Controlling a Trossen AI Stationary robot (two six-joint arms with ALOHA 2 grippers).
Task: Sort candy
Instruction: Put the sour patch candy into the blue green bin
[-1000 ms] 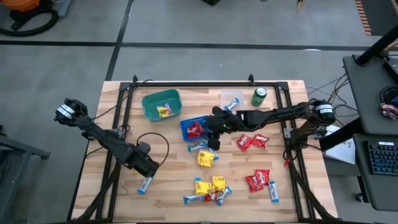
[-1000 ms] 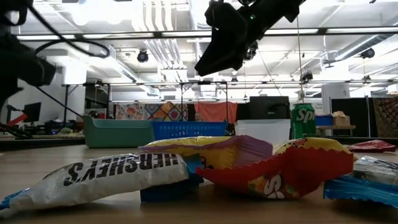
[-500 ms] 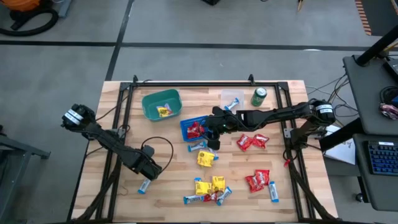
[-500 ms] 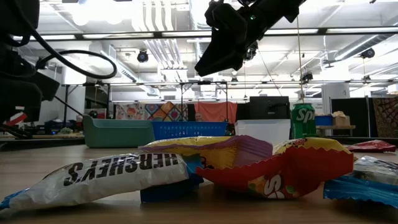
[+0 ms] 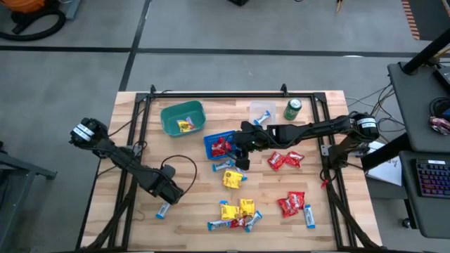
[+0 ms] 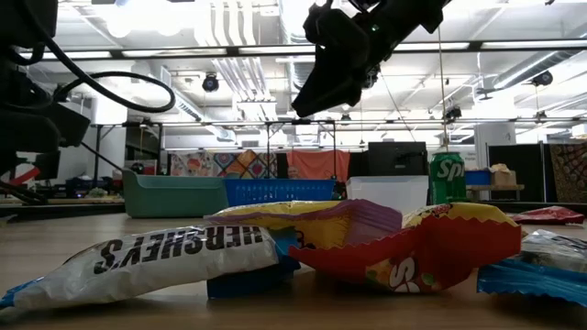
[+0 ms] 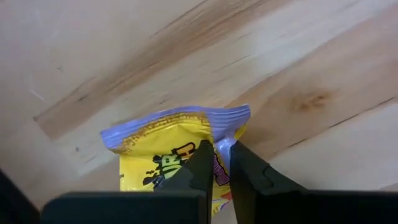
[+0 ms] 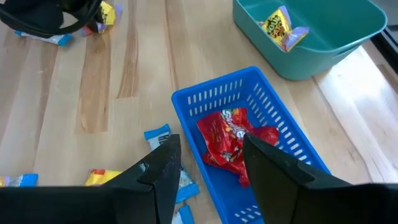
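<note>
Your left gripper (image 7: 214, 163) has just snapped closed on a yellow candy (image 7: 171, 152), well away from the teal basket (image 5: 182, 117) toward the table's near-left, so one pick is secured. Your right gripper (image 8: 208, 158) hangs open over the blue basket (image 8: 249, 127), empty.

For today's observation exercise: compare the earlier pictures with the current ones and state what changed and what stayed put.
The left gripper stayed near its place and shut on a yellow candy. The right gripper stayed open above the blue basket; the candies and the teal basket kept their places.
</note>
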